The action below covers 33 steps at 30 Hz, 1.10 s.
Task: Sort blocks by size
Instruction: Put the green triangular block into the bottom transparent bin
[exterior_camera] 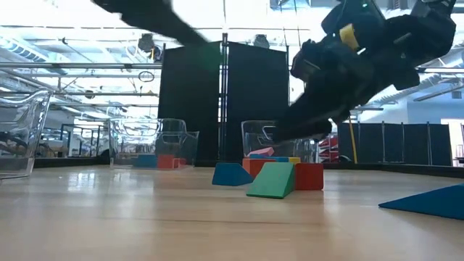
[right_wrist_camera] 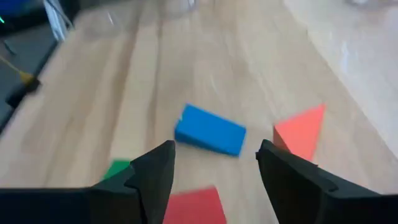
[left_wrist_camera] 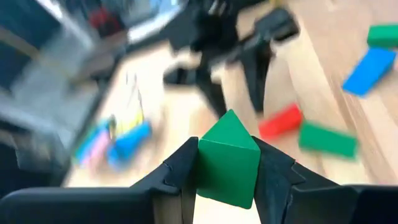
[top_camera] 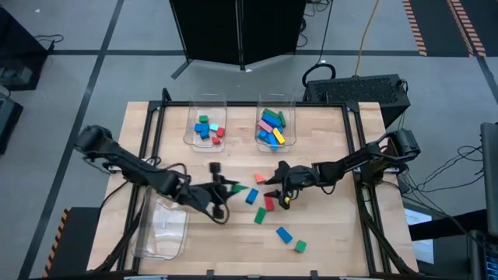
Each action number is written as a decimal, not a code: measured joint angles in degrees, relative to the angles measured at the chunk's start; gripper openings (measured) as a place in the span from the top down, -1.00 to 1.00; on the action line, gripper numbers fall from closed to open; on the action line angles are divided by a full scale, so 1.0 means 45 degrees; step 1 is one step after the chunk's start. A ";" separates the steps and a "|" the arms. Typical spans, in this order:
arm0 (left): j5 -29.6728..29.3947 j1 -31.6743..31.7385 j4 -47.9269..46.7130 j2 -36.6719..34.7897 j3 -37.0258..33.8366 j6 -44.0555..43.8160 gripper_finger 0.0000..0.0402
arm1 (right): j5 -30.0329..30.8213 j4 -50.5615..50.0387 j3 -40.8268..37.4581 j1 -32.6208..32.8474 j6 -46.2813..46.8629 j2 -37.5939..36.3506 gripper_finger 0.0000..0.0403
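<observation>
Left gripper (left_wrist_camera: 227,171) near table centre, fingers clamped on green block (left_wrist_camera: 227,163), pads on two opposite flat faces. Right gripper (right_wrist_camera: 214,165) just right of it, fingers wide apart, empty, hovering above blue block (right_wrist_camera: 210,129) with red block (right_wrist_camera: 301,132) beside. More loose blocks scattered toward front of table (top_camera: 327,136); sorted ones in two clear bins (top_camera: 204,109) at back. Blocks look rigid, light, smooth-sided, probably slippery; best grip across short width, flat faces, mid-length, not corners

Pale wood-grain table (top_camera: 327,233), clear glossy plastic bins (top_camera: 204,105), matt blocks (top_camera: 283,233)
</observation>
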 joint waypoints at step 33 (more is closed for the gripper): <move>0.6380 -0.2746 -1.1159 -0.3751 0.1077 -1.2274 0.45 | 0.0951 -0.0180 0.0000 -0.0071 -0.0706 0.0000 -0.08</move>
